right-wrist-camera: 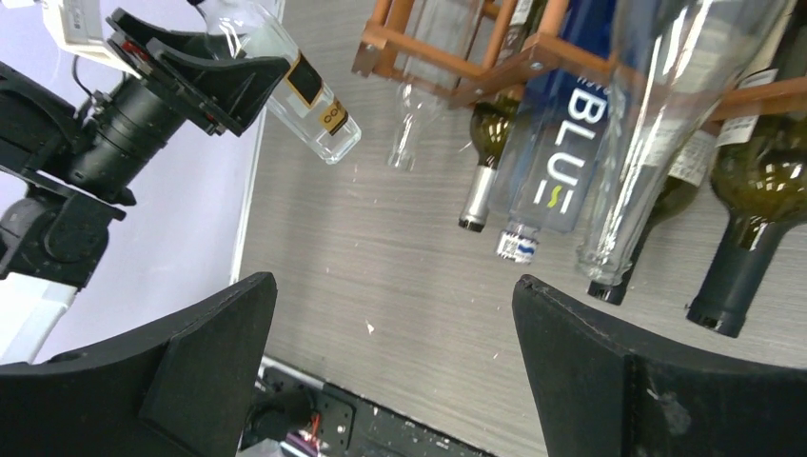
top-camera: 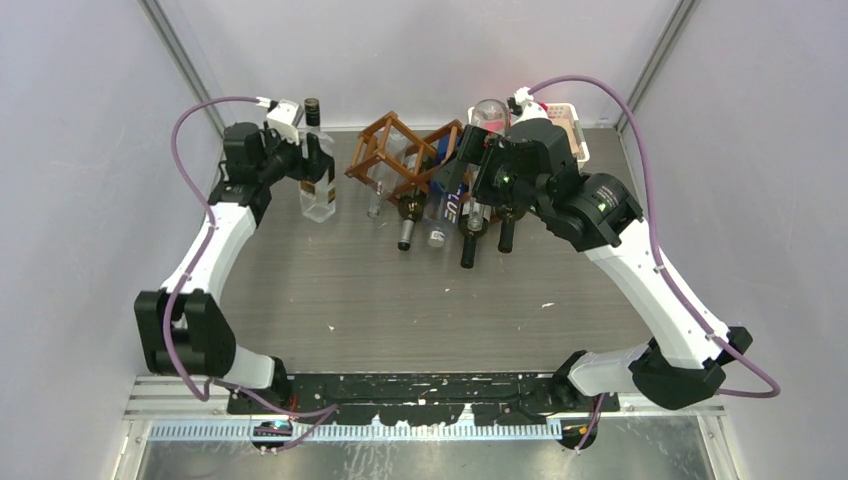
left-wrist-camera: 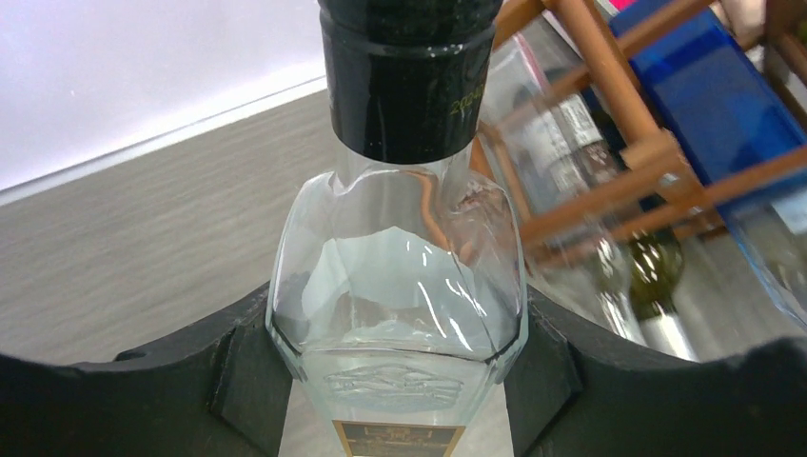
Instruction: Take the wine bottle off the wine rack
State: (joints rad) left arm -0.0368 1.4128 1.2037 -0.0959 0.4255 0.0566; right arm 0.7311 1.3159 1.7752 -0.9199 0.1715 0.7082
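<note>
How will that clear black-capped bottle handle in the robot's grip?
Probably stiff but breakable: the clear bottle looks like glass. Its smooth faces may slip in the left gripper. Tall and upright, it could tip when set down.

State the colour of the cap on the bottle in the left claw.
Black cap; the left wrist view shows it best.

The wine bottle (top-camera: pixel 319 195) is upright, just left of the wine rack (top-camera: pixel 385 148).

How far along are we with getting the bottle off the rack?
Done: a clear bottle is held in the air left of the wine rack, out of its cells. In hand: the left claw grips its body. Left: setting it down and letting go; the open right claw hovers empty over other bottles in the rack.
</note>
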